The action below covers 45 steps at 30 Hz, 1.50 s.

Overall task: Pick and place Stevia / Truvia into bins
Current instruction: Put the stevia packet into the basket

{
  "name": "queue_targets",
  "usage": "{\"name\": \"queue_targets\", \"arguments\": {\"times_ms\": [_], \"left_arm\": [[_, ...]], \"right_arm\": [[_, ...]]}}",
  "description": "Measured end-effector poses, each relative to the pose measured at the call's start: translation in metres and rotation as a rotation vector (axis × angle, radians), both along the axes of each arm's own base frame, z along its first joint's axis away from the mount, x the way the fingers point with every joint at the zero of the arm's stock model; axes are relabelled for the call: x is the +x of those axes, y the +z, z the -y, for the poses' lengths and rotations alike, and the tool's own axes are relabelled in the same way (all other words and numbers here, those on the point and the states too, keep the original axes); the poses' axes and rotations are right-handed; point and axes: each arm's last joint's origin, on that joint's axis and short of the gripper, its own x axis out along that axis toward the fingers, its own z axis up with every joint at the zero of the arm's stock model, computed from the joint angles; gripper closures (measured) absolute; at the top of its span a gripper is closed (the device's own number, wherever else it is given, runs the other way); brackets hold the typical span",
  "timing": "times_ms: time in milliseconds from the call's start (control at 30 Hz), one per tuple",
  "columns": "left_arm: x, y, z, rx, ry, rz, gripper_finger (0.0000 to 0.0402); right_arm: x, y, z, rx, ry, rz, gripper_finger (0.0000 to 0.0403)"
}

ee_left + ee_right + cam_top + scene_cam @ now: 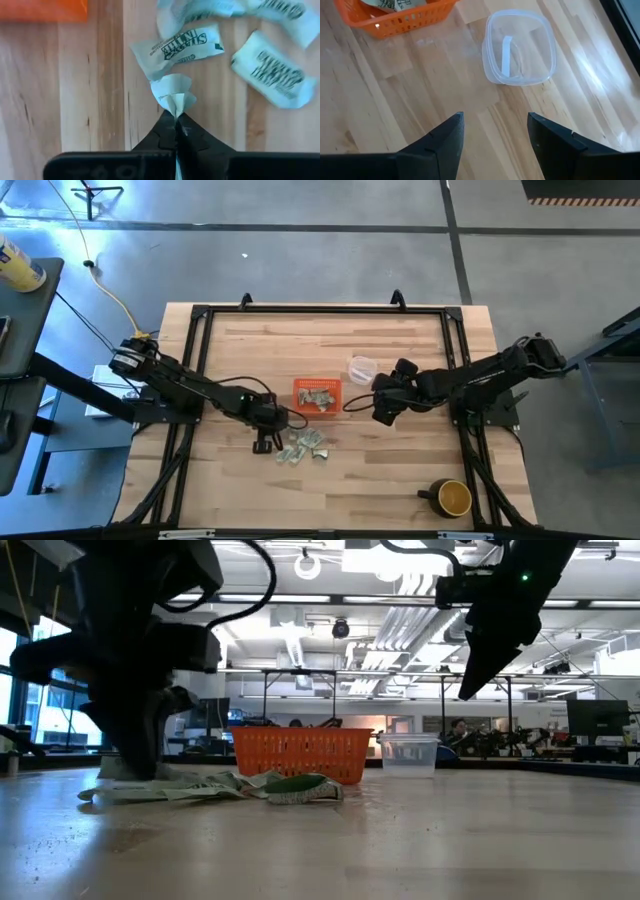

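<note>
Several pale green and white Stevia sachets (303, 445) lie loose on the wooden table just near of the orange bin (317, 395), which holds more sachets. In the left wrist view they show as printed packets (177, 47) lying flat. My left gripper (265, 442) is low at the pile's left side, shut on one crumpled sachet (172, 92). My right gripper (383, 412) hangs open above the table to the right of the bin, touching nothing; the low view shows this gripper (490, 650) well clear of the tabletop. My left gripper pinches the crumpled sachet by one end (175, 106) between its two fingertips, coming from above and pointing down. The rest of the sachet fans out beyond the fingertips toward the other packets. Whether it is off the wood, I cannot tell.
A clear plastic cup (520, 47) stands right of the bin, just beyond my right gripper. A dark mug (452, 498) sits near the table's near right corner. A black frame (320, 310) runs around the table's edges.
</note>
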Motion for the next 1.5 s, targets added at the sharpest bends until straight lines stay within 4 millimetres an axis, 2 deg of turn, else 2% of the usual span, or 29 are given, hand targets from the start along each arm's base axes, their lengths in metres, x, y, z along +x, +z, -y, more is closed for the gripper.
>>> {"name": "queue_targets", "arguments": {"times_ms": [67, 233, 333, 433, 567, 733, 900, 1033, 1167, 1367, 1500], "left_arm": [[0.003, 0.008, 0.001, 0.004, 0.001, 0.001, 0.037], [0.013, 0.04, 0.002, 0.094, -0.042, -0.045, 0.0341], [0.024, 0.062, 0.0, 0.167, -0.113, 0.001, 0.0356], [0.037, 0.081, -0.011, 0.182, -0.117, 0.065, 0.037], [0.052, 0.097, -0.039, 0.22, -0.091, 0.159, 0.037], [0.069, 0.09, -0.077, 0.173, -0.036, 0.224, 0.0351], [0.078, 0.075, -0.088, 0.188, -0.004, 0.197, 0.0341], [0.086, 0.079, -0.087, 0.19, -0.012, 0.291, 0.0314], [0.088, 0.082, -0.083, 0.163, 0.024, 0.312, 0.0254], [0.078, 0.092, -0.076, 0.109, 0.083, 0.145, 0.0156], [0.063, 0.097, -0.048, 0.079, -0.016, 0.017, 0.0131]], "right_arm": [[0.0, 0.0, 0.0, 0.001, 0.001, -0.002, 0.0194], [-0.001, 0.0, 0.0, -0.002, 0.001, -0.013, 0.0194], [-0.002, -0.001, 0.0, -0.005, -0.002, -0.018, 0.0194], [-0.002, -0.001, -0.001, -0.002, -0.011, -0.015, 0.0194], [-0.005, 0.0, -0.008, -0.016, -0.03, 0.004, 0.0194], [-0.012, -0.001, -0.023, 0.005, -0.055, 0.007, 0.0194], [-0.022, -0.002, -0.042, 0.03, -0.088, 0.034, 0.0194], [-0.027, -0.002, -0.052, 0.04, -0.113, 0.066, 0.0194], [-0.029, -0.002, -0.057, 0.048, -0.115, 0.075, 0.0194], [-0.03, -0.002, -0.058, 0.036, -0.097, 0.07, 0.0194], [-0.029, -0.002, -0.057, 0.022, -0.073, 0.059, 0.0194]]}}
